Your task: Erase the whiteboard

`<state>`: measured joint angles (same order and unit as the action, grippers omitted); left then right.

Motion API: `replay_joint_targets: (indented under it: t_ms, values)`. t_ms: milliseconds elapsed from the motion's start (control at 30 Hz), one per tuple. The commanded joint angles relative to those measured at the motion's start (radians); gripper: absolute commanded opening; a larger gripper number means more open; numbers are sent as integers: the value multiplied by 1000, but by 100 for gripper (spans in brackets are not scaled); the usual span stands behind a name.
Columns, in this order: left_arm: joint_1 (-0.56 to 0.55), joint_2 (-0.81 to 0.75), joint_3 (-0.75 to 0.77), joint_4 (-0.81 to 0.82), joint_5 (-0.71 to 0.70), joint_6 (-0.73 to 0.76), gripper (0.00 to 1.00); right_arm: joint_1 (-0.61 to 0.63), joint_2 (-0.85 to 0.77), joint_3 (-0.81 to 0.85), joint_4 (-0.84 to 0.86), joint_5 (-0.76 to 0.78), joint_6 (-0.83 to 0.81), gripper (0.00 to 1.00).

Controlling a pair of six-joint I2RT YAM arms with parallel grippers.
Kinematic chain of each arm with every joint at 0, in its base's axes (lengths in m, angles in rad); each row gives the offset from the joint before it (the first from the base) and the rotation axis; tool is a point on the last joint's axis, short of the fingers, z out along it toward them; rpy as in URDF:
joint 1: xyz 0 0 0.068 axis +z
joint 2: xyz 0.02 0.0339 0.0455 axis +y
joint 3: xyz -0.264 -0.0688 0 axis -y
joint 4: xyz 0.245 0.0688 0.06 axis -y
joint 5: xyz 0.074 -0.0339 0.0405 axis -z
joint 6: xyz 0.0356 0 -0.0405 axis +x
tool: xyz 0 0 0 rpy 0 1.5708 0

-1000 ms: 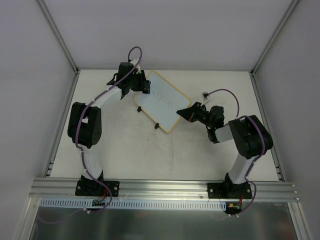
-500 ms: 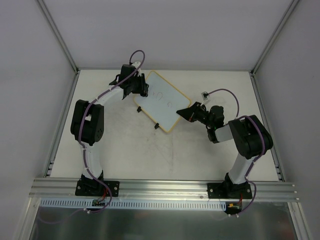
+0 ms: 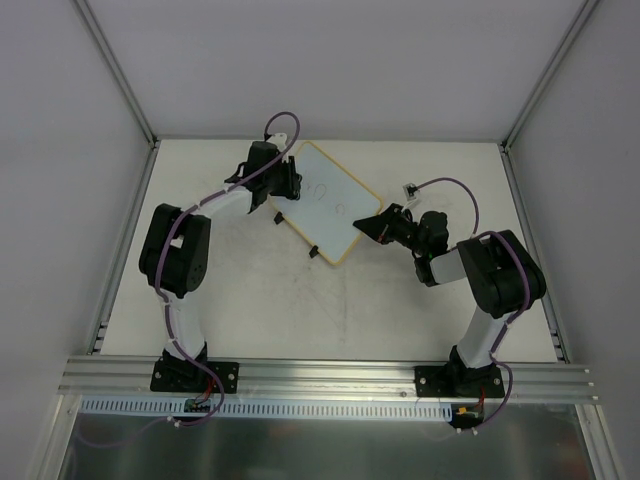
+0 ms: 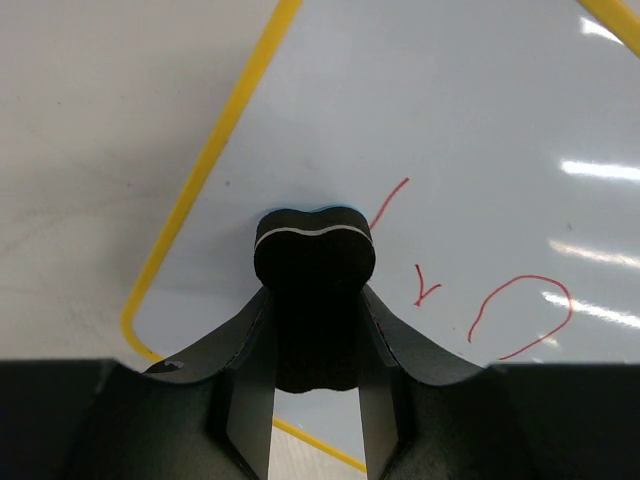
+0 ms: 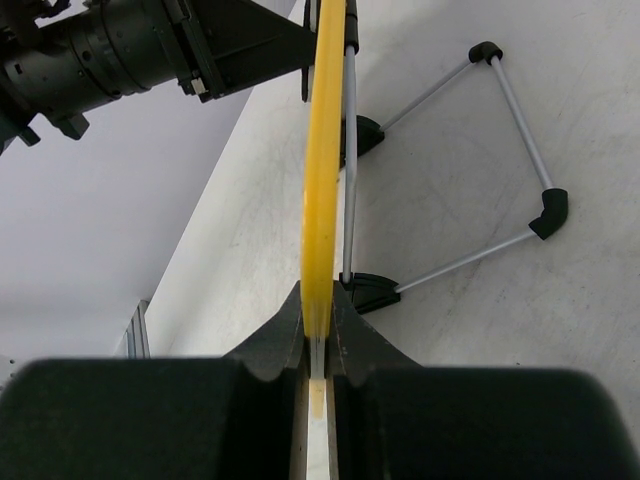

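Thin, stiff and light — apt to skid — the whiteboard (image 3: 330, 208) sits far-centre on the table (image 3: 250, 300), best held by its rim, where the right gripper (image 5: 317, 300) pinches it with 2 jaws; the left gripper (image 4: 315, 300) clamps a black eraser (image 4: 314, 245).

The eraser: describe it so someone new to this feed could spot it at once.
At the table's far side sits the yellow-framed whiteboard. Near its left edge the left gripper pinches the eraser: a small black block with a thin white line, beside the red scribbles.
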<state>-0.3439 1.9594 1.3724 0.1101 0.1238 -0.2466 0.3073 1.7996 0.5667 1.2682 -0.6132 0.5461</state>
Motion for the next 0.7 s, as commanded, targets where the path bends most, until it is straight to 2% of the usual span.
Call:
replay_joint_targets:
  t_ms: [0,667]
  values:
    - [-96,-34,-39,8,22,-16,0,24,-29,41,266,-85,-8,0]
    - [-283,-77,-164,143,92,-108,0,29,-37,41,264,-94,-6,0]
